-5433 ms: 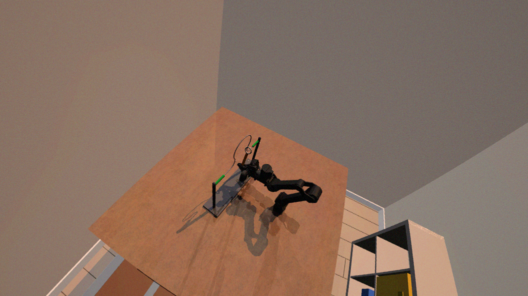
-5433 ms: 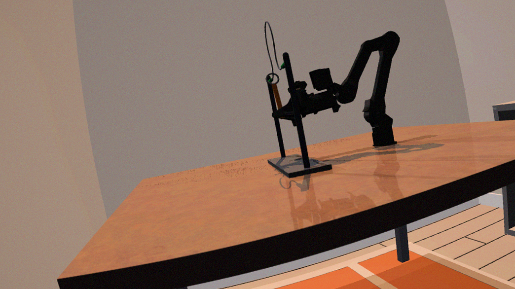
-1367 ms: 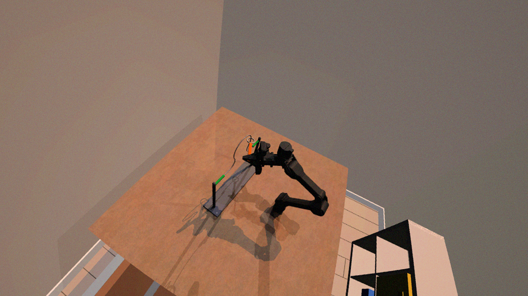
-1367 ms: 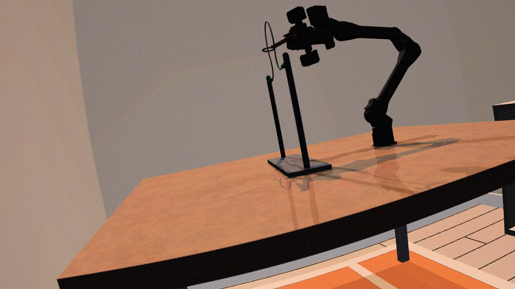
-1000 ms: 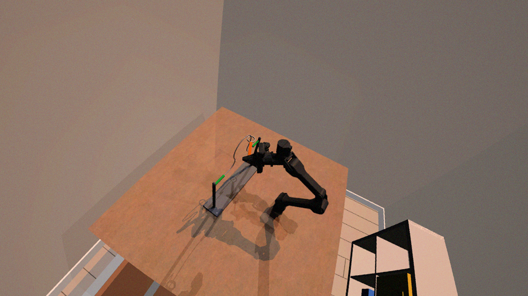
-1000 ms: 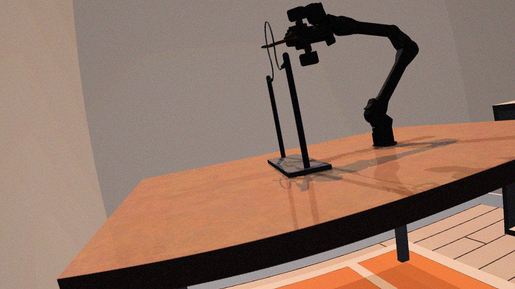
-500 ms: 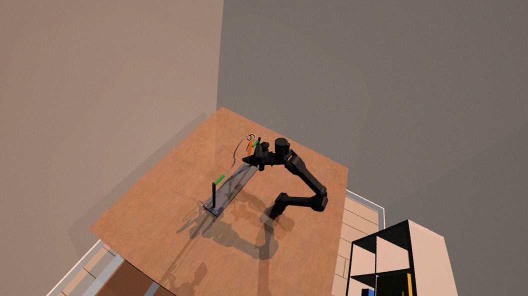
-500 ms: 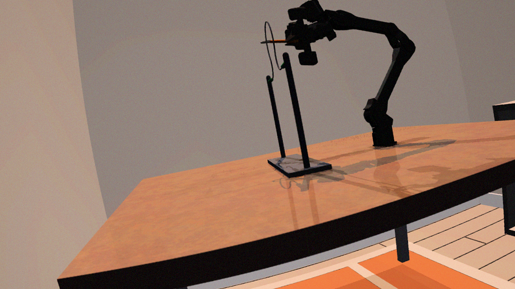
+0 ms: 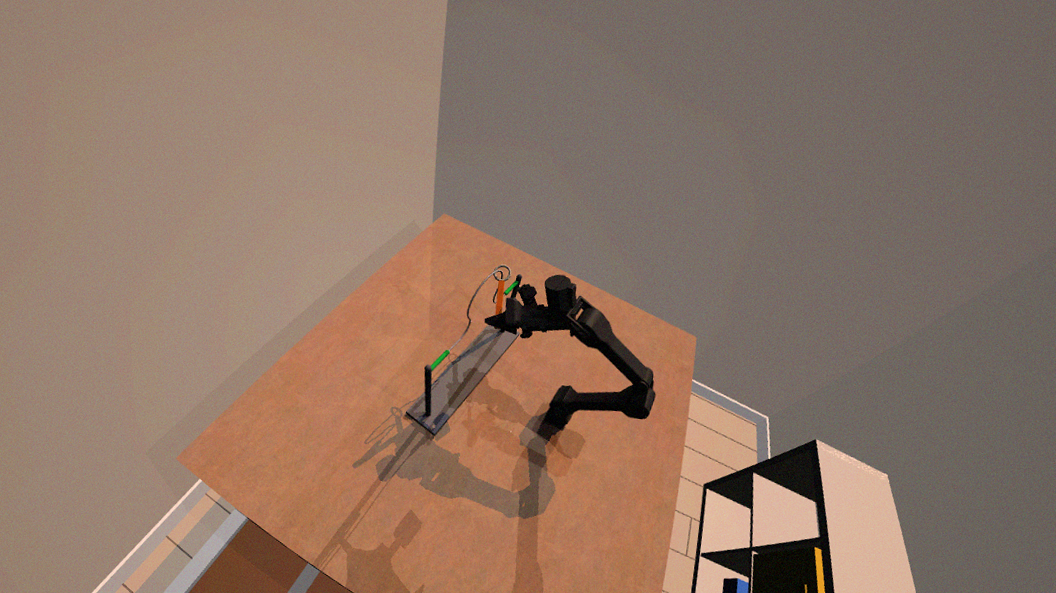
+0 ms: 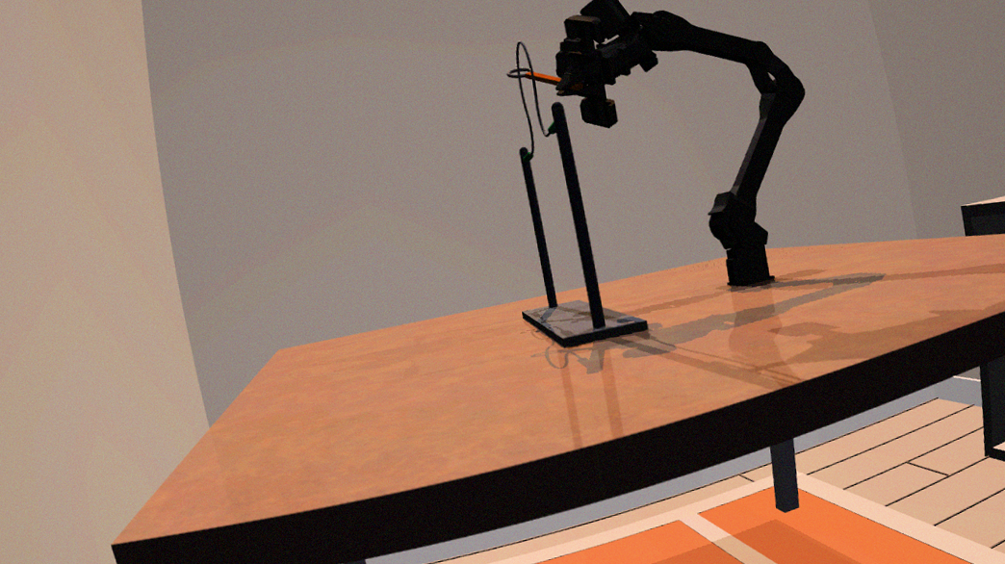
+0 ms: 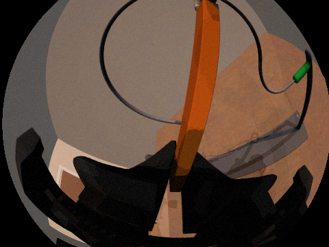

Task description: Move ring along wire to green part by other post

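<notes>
The ring [image 9: 503, 265] [image 10: 509, 75] is around the raised loop of the thin grey wire [image 9: 472, 297] [image 10: 528, 124] [image 11: 102, 51], nearer the far post in the top and exterior views. It lies nearly flat in the exterior view; its wire clearance is too small to tell. It is mostly cut off in the wrist view. My gripper [image 9: 496, 321] [image 10: 561, 88] [image 11: 186, 152] is shut on the end of the orange handle [image 9: 500, 295] [image 10: 543, 78] [image 11: 202, 68]. Green parts [image 9: 440, 359] [image 9: 512, 288] [image 10: 552, 128] [image 10: 527, 155] sit by both posts.
The near post [image 9: 427, 390] [image 10: 579, 217] and the far post [image 9: 516, 284] [image 10: 538, 232] stand on a dark base plate [image 9: 469, 368] [image 10: 604, 333]. My gripper is close beside the far post in the top view. A shelf [image 9: 863, 534] stands right of the table.
</notes>
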Motion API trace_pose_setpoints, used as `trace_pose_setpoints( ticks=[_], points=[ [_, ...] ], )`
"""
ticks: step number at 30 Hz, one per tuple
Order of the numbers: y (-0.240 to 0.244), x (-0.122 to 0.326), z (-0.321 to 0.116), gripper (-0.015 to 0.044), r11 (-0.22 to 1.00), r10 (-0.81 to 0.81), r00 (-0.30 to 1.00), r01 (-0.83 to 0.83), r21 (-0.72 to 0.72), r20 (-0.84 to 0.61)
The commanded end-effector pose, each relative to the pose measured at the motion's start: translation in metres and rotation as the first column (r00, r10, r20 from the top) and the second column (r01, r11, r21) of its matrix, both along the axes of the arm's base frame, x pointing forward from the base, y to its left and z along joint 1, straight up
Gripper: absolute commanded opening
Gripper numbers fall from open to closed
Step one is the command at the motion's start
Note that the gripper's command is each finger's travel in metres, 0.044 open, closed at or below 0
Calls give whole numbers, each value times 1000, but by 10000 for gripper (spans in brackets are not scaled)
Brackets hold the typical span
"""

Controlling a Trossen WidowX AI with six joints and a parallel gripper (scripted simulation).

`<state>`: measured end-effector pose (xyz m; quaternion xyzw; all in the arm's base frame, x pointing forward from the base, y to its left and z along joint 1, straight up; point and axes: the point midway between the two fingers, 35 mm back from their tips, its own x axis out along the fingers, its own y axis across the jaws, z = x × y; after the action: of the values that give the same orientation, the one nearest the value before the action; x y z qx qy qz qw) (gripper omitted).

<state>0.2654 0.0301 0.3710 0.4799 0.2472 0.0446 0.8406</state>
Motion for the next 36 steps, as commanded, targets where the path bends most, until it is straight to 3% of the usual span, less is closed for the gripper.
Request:
trace_pose_setpoints(
  ticks=[1, 36],
  points=[
    [-1, 2, -2, -150, 999, -1, 1000, 1, -50, -9],
    [-14, 1, -14, -150, 849, -35, 997, -6, -529, -66]
  ],
)
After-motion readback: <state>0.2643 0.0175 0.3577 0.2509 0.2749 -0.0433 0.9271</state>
